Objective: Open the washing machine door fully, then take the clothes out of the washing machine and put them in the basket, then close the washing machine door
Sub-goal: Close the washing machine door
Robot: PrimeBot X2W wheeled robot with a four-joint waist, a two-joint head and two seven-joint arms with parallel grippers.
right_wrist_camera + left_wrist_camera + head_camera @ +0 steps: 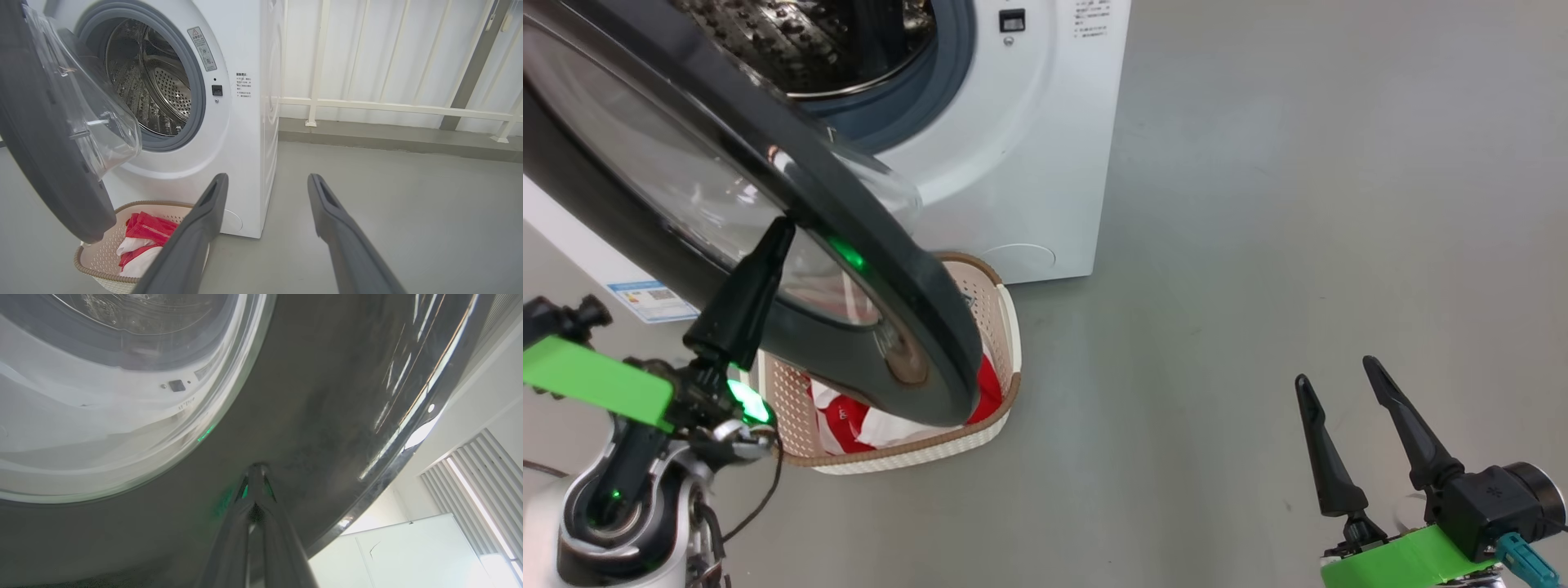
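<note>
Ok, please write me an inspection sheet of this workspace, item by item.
Surface: grey floor, smooth.
Job's things: washing machine door partly open, its lower edge over the basket; red and white clothes lie in the basket; washing machine drum shows no clothes.
Clutter: nothing seen.
Grippers: left gripper shut, tip against the door's black rim; right gripper open, holding nothing.
Cables: dark cable by the left arm.
Surroundings: white railing beyond the machine.
</note>
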